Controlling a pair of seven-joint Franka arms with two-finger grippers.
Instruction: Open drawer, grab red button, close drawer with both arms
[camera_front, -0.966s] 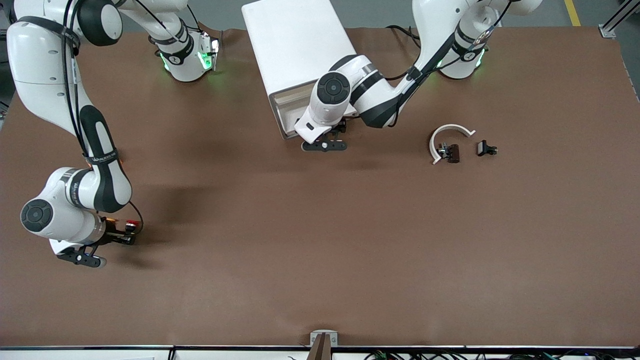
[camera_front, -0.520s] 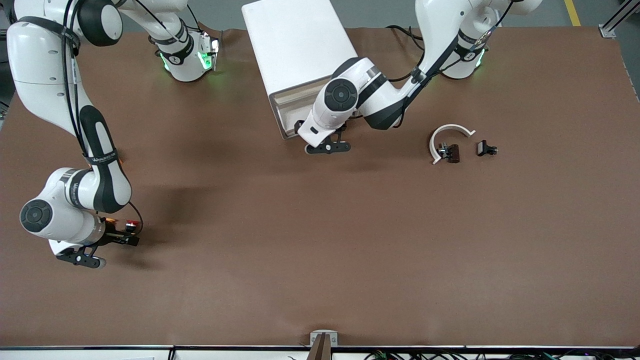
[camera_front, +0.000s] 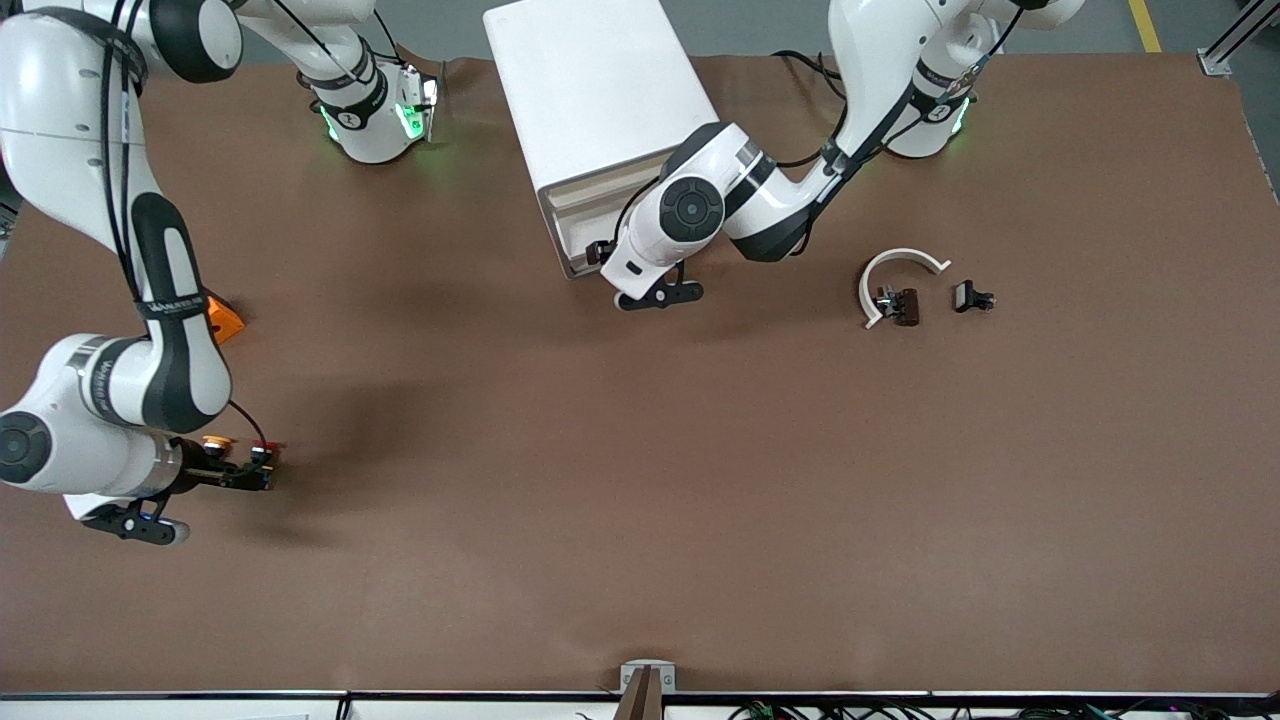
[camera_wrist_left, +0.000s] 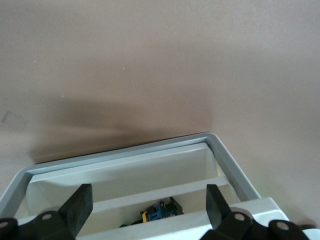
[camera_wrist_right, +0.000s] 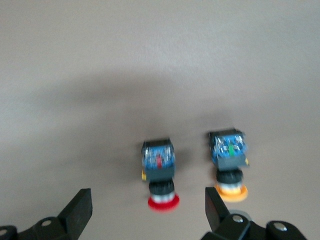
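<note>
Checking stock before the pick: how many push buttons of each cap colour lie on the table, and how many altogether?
Red-capped push button: 1
Orange-yellow-capped push button: 1
Total: 2

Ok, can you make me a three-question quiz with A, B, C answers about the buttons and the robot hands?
1. Where is the left gripper?
A. at the cabinet's drawer
B. over the white curved piece
C. over the orange cube

2. What colour cap is beside the red button?
A. green
B. orange-yellow
C. white

3. The right gripper is:
A. shut on the red one
B. open
C. holding both

Answers: 1 A, the left wrist view shows the drawer between its fingers. 2 B, the other button has that cap. 3 B, its fingers stand apart, nothing gripped.
</note>
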